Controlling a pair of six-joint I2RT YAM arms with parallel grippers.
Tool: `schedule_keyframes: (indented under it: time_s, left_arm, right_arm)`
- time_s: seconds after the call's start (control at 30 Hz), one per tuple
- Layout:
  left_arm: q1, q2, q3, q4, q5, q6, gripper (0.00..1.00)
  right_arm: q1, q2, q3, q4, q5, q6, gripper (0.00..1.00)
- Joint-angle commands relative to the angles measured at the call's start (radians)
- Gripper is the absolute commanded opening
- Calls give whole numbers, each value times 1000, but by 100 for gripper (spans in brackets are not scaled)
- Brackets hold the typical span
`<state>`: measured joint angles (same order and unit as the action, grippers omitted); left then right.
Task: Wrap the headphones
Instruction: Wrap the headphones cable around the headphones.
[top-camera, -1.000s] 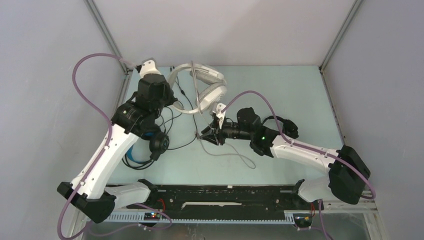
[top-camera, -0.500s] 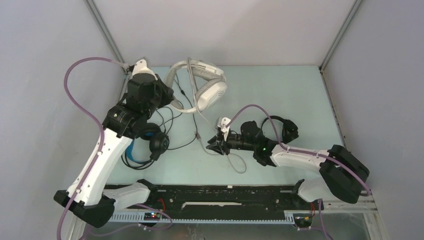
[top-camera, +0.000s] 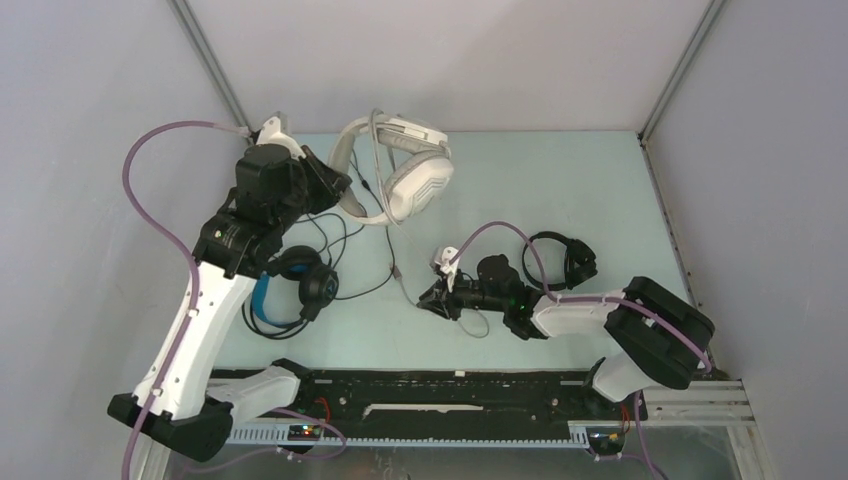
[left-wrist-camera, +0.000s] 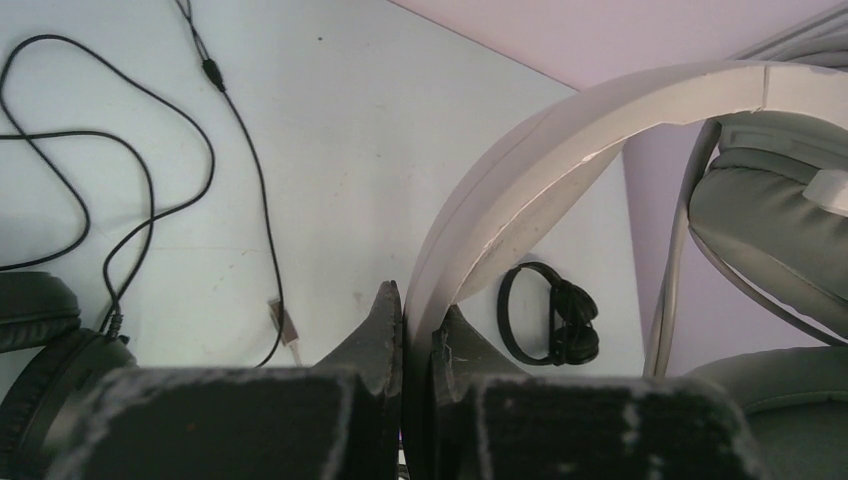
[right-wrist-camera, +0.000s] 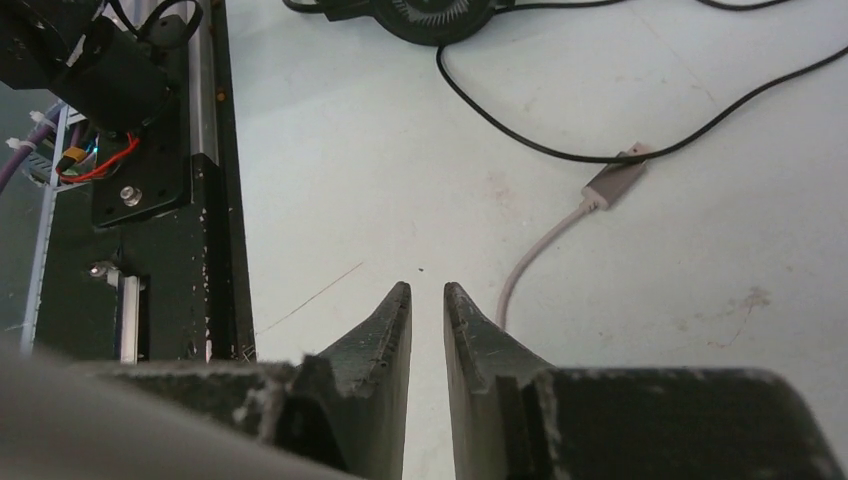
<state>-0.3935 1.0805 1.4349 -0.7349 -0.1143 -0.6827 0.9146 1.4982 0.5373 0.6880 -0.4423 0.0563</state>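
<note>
My left gripper (left-wrist-camera: 415, 310) is shut on the headband of the white-grey headphones (left-wrist-camera: 560, 150) and holds them off the table at the back left (top-camera: 400, 170). Their grey cable (top-camera: 398, 275) hangs down to the table and ends in a plug (right-wrist-camera: 615, 180). My right gripper (top-camera: 430, 298) lies low over the table mid-front. Its jaws stand a narrow gap apart with nothing between them (right-wrist-camera: 427, 288), and the grey cable (right-wrist-camera: 530, 260) runs just beside its right finger. The black headphones with a blue headband (top-camera: 290, 285) lie left. The smaller all-black headphones (top-camera: 560, 258) lie right.
Loose black cable (left-wrist-camera: 150, 190) loops over the table under the left arm. The black base rail (top-camera: 450, 385) with wiring runs along the near edge, close to the right gripper's left side (right-wrist-camera: 150, 180). Enclosure walls stand at the back and both sides.
The left arm has held the white-grey headphones up in nearly the same place. The right gripper has drawn back toward the near edge, dropped low, and narrowed slightly.
</note>
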Motion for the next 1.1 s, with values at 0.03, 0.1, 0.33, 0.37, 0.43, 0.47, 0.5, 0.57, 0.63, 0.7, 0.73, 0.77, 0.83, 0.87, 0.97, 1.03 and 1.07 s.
schedule_keyframes:
  time_s: [0.03, 0.1, 0.33, 0.37, 0.43, 0.47, 0.5, 0.57, 0.63, 0.7, 0.73, 0.77, 0.83, 0.87, 0.97, 1.03, 1.07]
  left_arm:
    - [37, -46, 70, 145, 186, -74, 0]
    - [53, -46, 58, 170, 262, -76, 0]
    - [69, -11, 49, 167, 482, 54, 0]
    - [69, -5, 45, 168, 522, 71, 0]
    - [70, 6, 33, 183, 605, 106, 0]
    - [69, 10, 29, 185, 634, 120, 0]
    - [69, 14, 26, 184, 651, 137, 0]
    - [69, 20, 20, 177, 691, 173, 0]
    - [67, 28, 7, 168, 725, 219, 0]
    - [67, 37, 3, 141, 740, 276, 0]
    - [67, 39, 1, 125, 736, 308, 0]
    - [67, 41, -2, 107, 721, 337, 0]
    - [62, 40, -5, 74, 682, 399, 0]
    - [56, 37, -8, 62, 668, 429, 0]
    - [13, 32, -16, 14, 596, 555, 0]
    - [-32, 33, -19, -12, 522, 631, 0]
    - [-50, 34, -20, -20, 489, 656, 0]
  right_arm:
    - [-9, 60, -20, 125, 24, 22, 11]
    - [-27, 87, -26, 157, 7, 41, 3]
    - [-131, 108, -28, 254, -67, 125, 0]
    - [-149, 104, -28, 265, -68, 138, 0]
    - [-204, 98, -22, 280, -75, 191, 0]
    - [-231, 93, -16, 283, -84, 217, 0]
    - [-255, 91, -9, 283, -96, 241, 0]
    - [-299, 82, 5, 274, -111, 278, 0]
    - [-337, 62, 26, 245, -120, 302, 0]
    - [-370, 43, 53, 192, -126, 305, 0]
    - [-384, 28, 67, 159, -128, 302, 0]
    - [-395, 18, 83, 123, -128, 301, 0]
    - [-418, -8, 117, 47, -136, 296, 0]
    - [-428, -22, 140, 2, -143, 288, 0]
    - [-446, -56, 224, -172, -161, 252, 0]
    - [-452, -71, 283, -284, -177, 223, 0]
    - [-454, -76, 312, -336, -189, 211, 0]
